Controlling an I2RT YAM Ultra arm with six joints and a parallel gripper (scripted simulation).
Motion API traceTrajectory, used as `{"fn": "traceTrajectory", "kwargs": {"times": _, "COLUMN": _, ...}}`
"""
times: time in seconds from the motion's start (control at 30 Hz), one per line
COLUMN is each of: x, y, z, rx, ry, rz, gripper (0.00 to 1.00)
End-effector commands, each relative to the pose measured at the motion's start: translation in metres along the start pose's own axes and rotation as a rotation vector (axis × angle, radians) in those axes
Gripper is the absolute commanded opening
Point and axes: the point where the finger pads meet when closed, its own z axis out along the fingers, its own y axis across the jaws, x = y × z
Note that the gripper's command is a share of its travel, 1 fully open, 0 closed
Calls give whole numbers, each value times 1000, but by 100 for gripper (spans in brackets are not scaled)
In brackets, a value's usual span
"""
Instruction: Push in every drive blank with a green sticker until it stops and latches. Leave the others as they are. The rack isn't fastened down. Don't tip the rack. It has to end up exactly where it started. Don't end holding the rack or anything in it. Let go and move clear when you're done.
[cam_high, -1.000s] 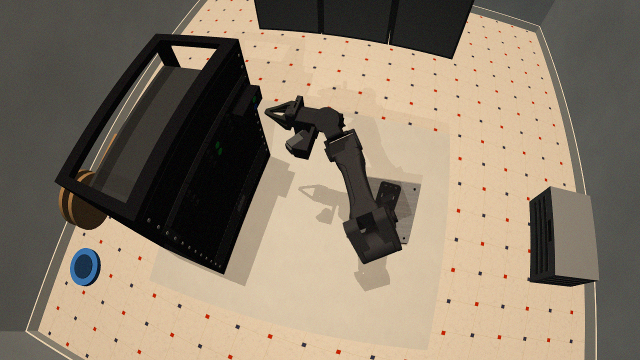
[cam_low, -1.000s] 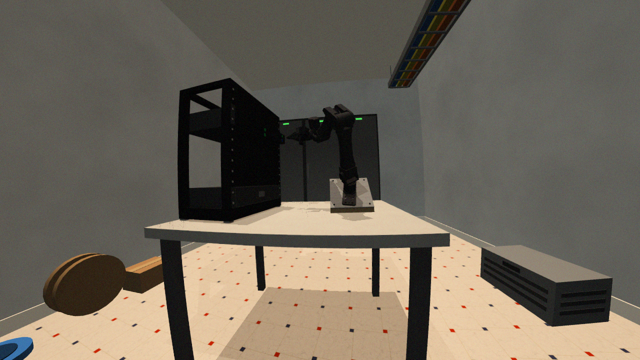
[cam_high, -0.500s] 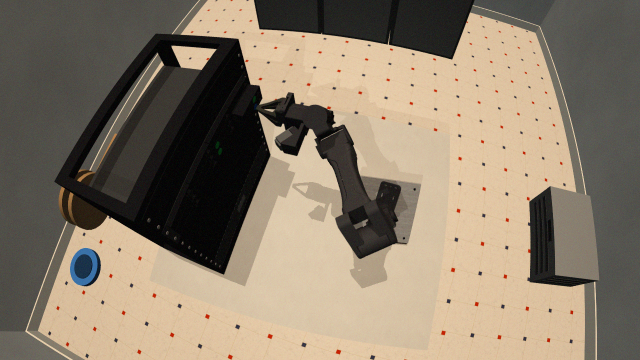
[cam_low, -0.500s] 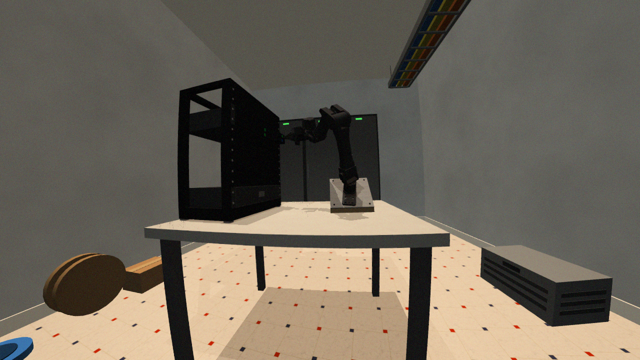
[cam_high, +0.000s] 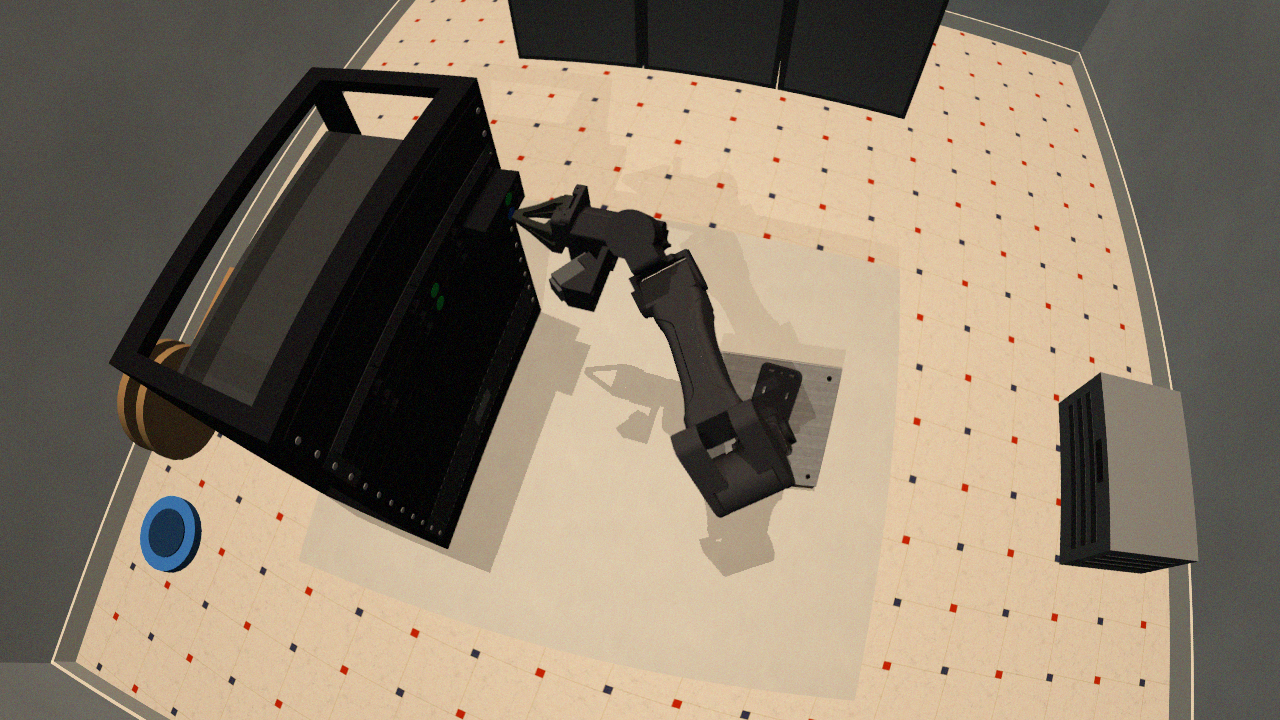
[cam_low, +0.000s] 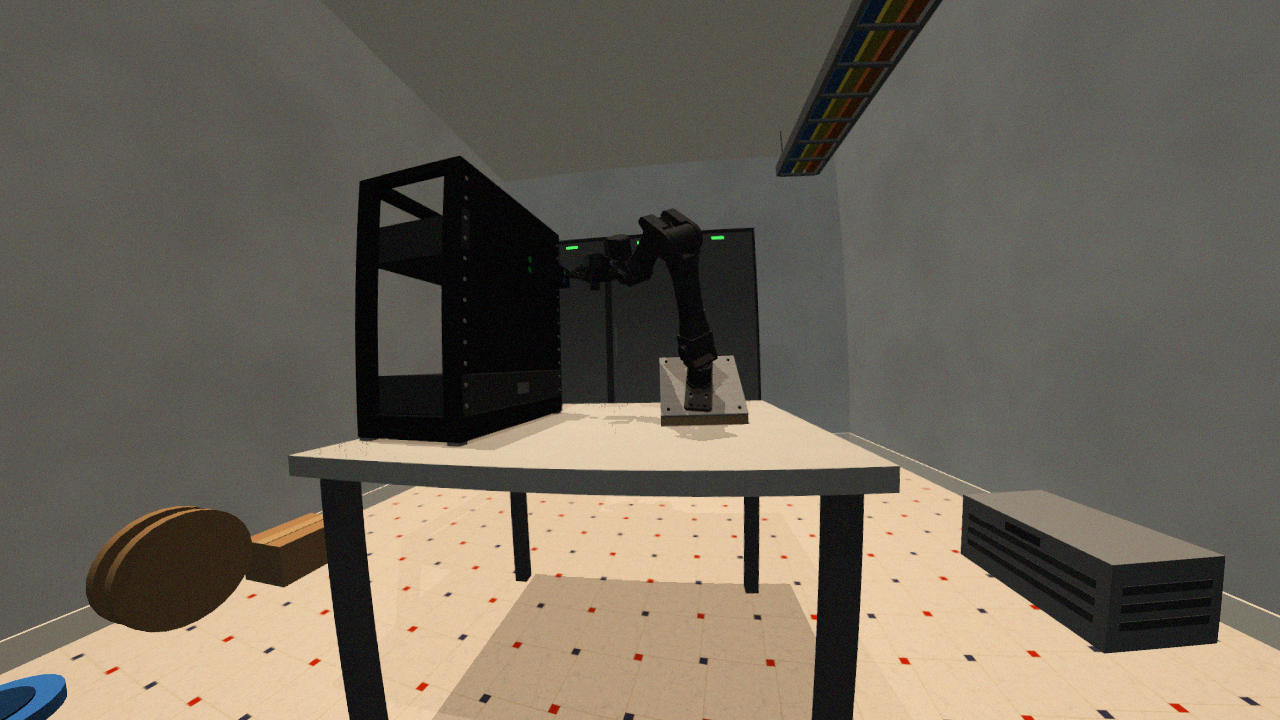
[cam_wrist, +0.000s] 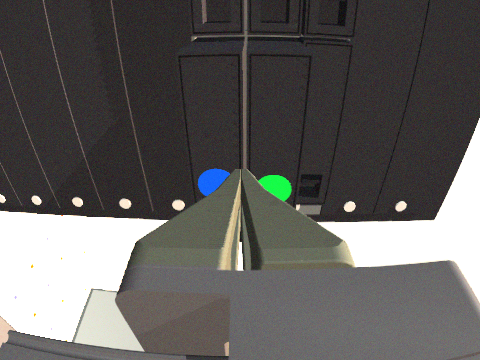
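A black open-frame rack (cam_high: 393, 85) (cam_low: 456, 295) (cam_wrist: 87, 74) stands on the table (cam_high: 626, 555) (cam_low: 590, 456). Near its upper far corner two drive blanks stick out side by side. The wrist view shows one with a blue sticker (cam_wrist: 214, 182) and one with a green sticker (cam_wrist: 275, 187) (cam_high: 508, 197). My gripper (cam_high: 517, 214) (cam_low: 567, 266) (cam_wrist: 240, 180) is shut and empty. Its tip sits at the seam between these two blanks, very close to or touching their faces. Two more green stickers (cam_high: 437, 296) (cam_low: 529, 264) show lower on the rack front.
The arm's base plate (cam_high: 819, 402) (cam_low: 729, 394) sits on the table to the right of the rack. On the floor are a grey vented box (cam_high: 1127, 465) (cam_low: 1092, 564), a wooden spool (cam_high: 161, 411) (cam_low: 161, 564), a blue disc (cam_high: 170, 532) and dark cabinets (cam_high: 716, 35) at the back.
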Motion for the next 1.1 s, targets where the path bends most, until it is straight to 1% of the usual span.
{"fn": "traceTrajectory", "kwargs": {"times": 0.0, "x": -2, "y": -27, "z": -3, "rx": 51, "ry": 8, "rz": -24, "gripper": 0}}
{"fn": "traceTrajectory", "kwargs": {"times": 0.13, "x": -1, "y": -26, "z": -3, "rx": 46, "ry": 11, "rz": -17, "gripper": 0}}
{"fn": "traceTrajectory", "kwargs": {"times": 0.37, "x": 3, "y": -36, "z": 0, "rx": 37, "ry": 15, "rz": -5, "gripper": 0}}
{"fn": "traceTrajectory", "kwargs": {"times": 0.93, "x": 4, "y": -36, "z": 1, "rx": 35, "ry": 16, "rz": -3, "gripper": 0}}
{"fn": "traceTrajectory", "kwargs": {"times": 1.0, "x": 5, "y": -33, "z": 4, "rx": 35, "ry": 16, "rz": -3, "gripper": 0}}
{"fn": "traceTrajectory", "kwargs": {"times": 1.03, "x": -2, "y": -31, "z": 10, "rx": 36, "ry": -2, "rz": -21, "gripper": 0}}
{"fn": "traceTrajectory", "kwargs": {"times": 1.07, "x": -2, "y": -29, "z": 13, "rx": 34, "ry": -4, "rz": -21, "gripper": 0}}
